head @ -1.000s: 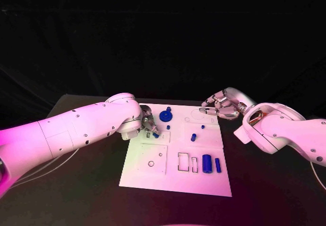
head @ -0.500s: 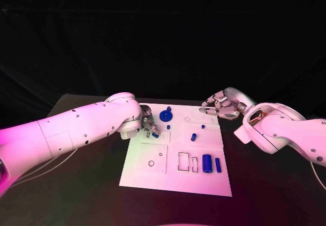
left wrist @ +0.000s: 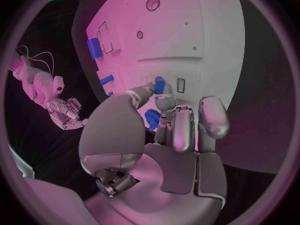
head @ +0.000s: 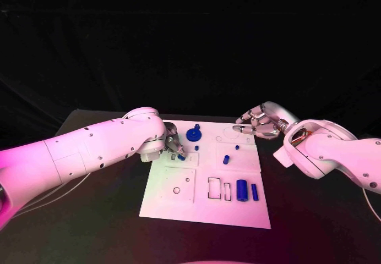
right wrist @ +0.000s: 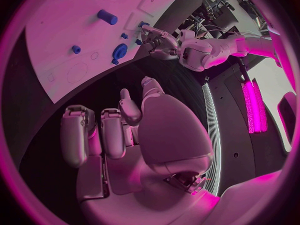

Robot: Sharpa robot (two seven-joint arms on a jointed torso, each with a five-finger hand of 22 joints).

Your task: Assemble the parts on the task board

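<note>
No text, label, brand, number or sign can be read in any view. The board [head: 208,190] bears only outlines and holes, no writing.
</note>
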